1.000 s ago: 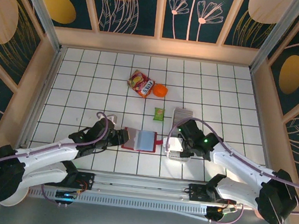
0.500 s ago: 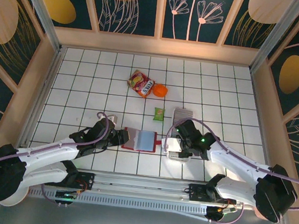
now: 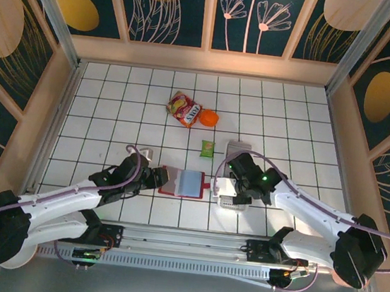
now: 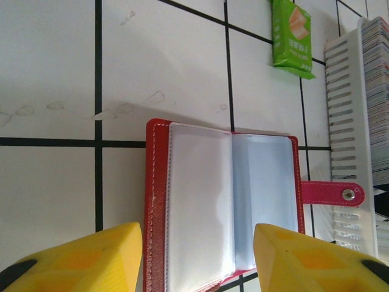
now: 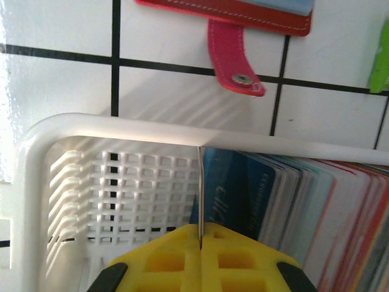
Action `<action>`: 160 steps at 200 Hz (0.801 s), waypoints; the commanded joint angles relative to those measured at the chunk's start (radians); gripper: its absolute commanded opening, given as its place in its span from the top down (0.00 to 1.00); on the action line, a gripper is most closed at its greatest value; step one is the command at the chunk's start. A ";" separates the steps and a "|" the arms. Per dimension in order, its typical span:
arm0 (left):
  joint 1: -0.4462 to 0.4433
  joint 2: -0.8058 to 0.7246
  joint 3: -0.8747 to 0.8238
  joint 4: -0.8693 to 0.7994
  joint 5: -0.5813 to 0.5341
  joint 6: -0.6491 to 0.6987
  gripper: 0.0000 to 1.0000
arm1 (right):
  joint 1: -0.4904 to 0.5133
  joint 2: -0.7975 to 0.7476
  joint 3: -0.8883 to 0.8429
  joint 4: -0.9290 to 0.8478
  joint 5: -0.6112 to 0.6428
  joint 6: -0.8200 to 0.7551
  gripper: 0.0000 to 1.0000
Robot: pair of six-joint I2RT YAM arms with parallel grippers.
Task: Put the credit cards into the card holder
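Upright card (image 5: 199, 188) just inside tray rim (image 5: 121, 125)

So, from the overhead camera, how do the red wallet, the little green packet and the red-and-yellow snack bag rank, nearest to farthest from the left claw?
1. Card holder, lying open right in front of the left gripper.
2. Green packet, beyond the holder, up and to the right.
3. Snack packet, farthest, toward the back wall.
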 commanded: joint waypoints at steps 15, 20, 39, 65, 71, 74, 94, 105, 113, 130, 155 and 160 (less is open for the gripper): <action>-0.002 -0.033 0.033 -0.007 -0.002 0.014 0.50 | 0.007 -0.052 0.082 -0.090 -0.007 0.066 1.00; -0.002 -0.039 0.037 -0.014 -0.005 0.017 0.51 | 0.008 -0.064 0.096 -0.097 -0.007 0.072 1.00; -0.002 -0.064 0.054 -0.045 -0.024 0.030 0.55 | 0.007 -0.105 0.148 -0.123 -0.039 0.132 1.00; -0.002 -0.081 0.067 -0.053 -0.017 0.045 0.64 | 0.006 -0.157 0.199 -0.134 -0.081 0.242 1.00; -0.001 -0.078 0.072 -0.055 -0.015 0.045 0.67 | 0.008 -0.169 0.204 -0.129 -0.089 0.273 1.00; -0.002 -0.077 0.074 -0.055 -0.014 0.047 0.68 | 0.007 -0.172 0.208 -0.125 -0.088 0.297 1.00; -0.001 -0.060 0.092 -0.055 0.008 0.059 0.72 | 0.004 -0.158 0.246 -0.140 -0.106 0.442 1.00; -0.002 -0.051 0.097 -0.051 0.018 0.059 0.75 | 0.004 -0.141 0.264 -0.139 -0.112 0.540 1.00; -0.002 -0.046 0.098 -0.047 0.026 0.059 0.76 | 0.004 -0.129 0.280 -0.133 -0.108 0.621 1.00; -0.002 -0.041 0.099 -0.045 0.034 0.056 0.79 | 0.003 -0.092 0.321 -0.110 -0.023 0.879 1.00; -0.002 -0.039 0.094 -0.040 0.047 0.044 0.83 | -0.026 -0.023 0.418 -0.188 0.122 1.282 1.00; -0.002 -0.039 0.092 -0.040 0.049 0.044 0.83 | -0.028 -0.019 0.427 -0.199 0.116 1.342 1.00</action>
